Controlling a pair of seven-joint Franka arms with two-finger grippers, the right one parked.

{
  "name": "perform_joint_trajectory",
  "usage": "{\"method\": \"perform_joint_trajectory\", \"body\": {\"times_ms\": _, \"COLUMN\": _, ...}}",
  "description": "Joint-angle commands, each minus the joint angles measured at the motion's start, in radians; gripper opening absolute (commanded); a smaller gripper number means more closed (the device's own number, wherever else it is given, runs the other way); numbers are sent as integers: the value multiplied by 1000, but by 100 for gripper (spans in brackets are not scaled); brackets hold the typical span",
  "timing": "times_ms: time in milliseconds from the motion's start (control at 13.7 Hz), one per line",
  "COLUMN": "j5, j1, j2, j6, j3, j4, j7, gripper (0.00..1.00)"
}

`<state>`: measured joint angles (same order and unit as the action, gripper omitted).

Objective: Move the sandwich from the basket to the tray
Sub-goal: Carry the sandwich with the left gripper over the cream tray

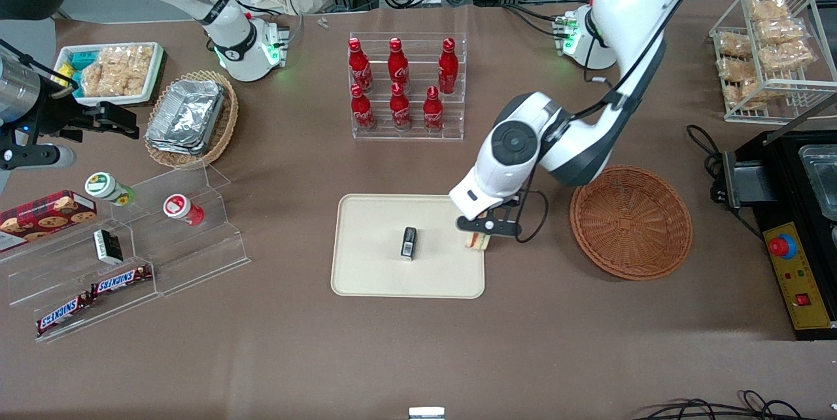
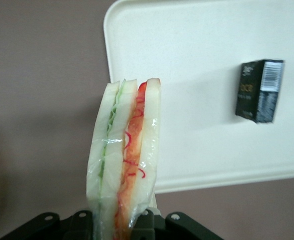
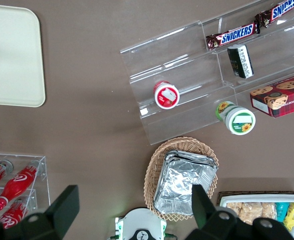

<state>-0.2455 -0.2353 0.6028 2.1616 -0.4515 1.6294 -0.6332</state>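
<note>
Front view gives me the gripper [image 1: 482, 234] clamped on the pale triangular wrapped sandwich [image 1: 477, 241], hanging over the edge of the flat cream rectangular tray [image 1: 366, 276] nearest the round reddish-brown wicker basket [image 1: 631, 222]. I judge the pickup done, since that basket sits empty. What remains is lowering and releasing, clear of the small black box [image 1: 409, 243].

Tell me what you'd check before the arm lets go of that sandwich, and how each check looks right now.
1. Gripper shut on the sandwich: ok, wrapped wedge held between the fingers.
2. Basket emptied: ok, nothing shows in it.
3. Sandwich over the tray: not ok; it hangs at the rim nearest the basket, partly over bare table.
4. Landing spot free: ok; the small black box sits mid-tray, apart from the gripper.
5. Height above the tray: cannot tell.
</note>
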Motion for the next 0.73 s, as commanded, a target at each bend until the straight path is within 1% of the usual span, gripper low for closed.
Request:
{"method": "perform_joint_trajectory", "body": {"times_ms": 0, "j5": -69, "j1": -33, "j2": 122, "j6": -13, "j3": 1, "j4": -149, "j7": -77, "gripper": 0}}
{"method": "perform_joint_trajectory", "body": {"times_ms": 146, "j5": -115, "j1": -44, "j2": 170, "j6": -9, "j3": 2, "j4": -177, "j7": -106, "gripper": 0}}
{"method": "perform_joint_trajectory", "body": {"times_ms": 219, "j5": -139, "j1": -44, "j2": 181, "j6": -2, "j3": 2, "j4": -177, "j7": -137, "gripper": 4}}
{"method": "perform_joint_trajectory", "body": {"times_ms": 292, "j5": -152, "j1": -44, "j2": 183, "j6": 20, "j3": 2, "j4": -174, "j7": -163, "gripper": 22}}
{"method": "perform_joint_trajectory", "body": {"times_ms": 365, "j5": -156, "j1": -45, "j2": 189, "j6": 33, "j3": 2, "j4": -171, "j7": -186, "gripper": 68}}
{"method": "perform_joint_trajectory", "body": {"times_ms": 438, "j5": -166, "j1": -51, "j2": 196, "j6": 37, "j3": 2, "j4": -172, "j7": -193, "gripper": 100}}
{"method": "perform_joint_trajectory", "body": {"times_ms": 510, "j5": -179, "j1": -53, "j2": 196, "j6": 40, "j3": 2, "j4": -171, "j7": -197, "gripper": 100}}
{"method": "perform_joint_trajectory", "body": {"times_ms": 656, "j5": -181, "j1": -52, "j2": 193, "j6": 40, "j3": 2, "j4": -171, "j7": -204, "gripper": 100}}
